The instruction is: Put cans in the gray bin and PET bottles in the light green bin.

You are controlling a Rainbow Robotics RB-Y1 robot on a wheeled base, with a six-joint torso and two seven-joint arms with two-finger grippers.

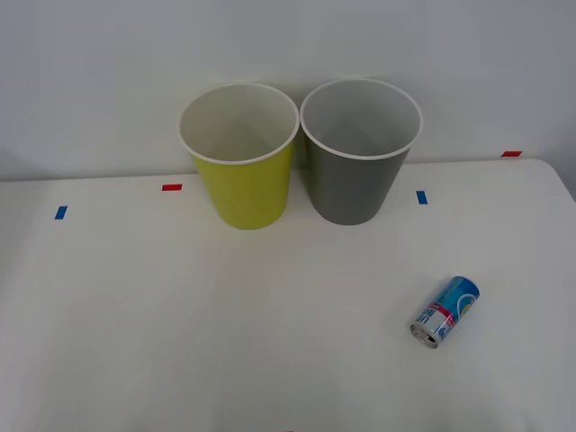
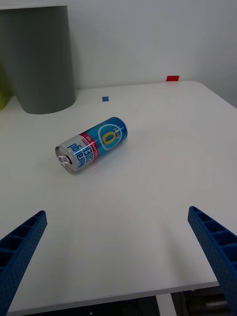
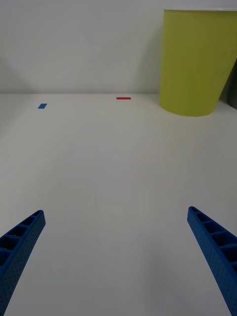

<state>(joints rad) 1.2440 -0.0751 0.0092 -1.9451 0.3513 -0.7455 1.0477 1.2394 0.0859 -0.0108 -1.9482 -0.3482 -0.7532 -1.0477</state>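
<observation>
A small light blue can (image 1: 446,311) with a red band lies on its side on the white table, front right; its silver top faces the table's front edge. The right wrist view has the can (image 2: 93,143) ahead of my right gripper (image 2: 118,261), which is open with nothing between its fingers. The gray bin (image 1: 359,149) stands upright at the back, right of the light green bin (image 1: 240,155); both look empty. My left gripper (image 3: 116,261) is open over bare table, with the light green bin (image 3: 196,61) ahead of it. No PET bottles are in view.
Small red and blue tape marks (image 1: 171,187) dot the table (image 1: 180,306) near the back. The table's right edge and front right corner (image 2: 212,281) lie well away from the can. A white wall stands behind the bins.
</observation>
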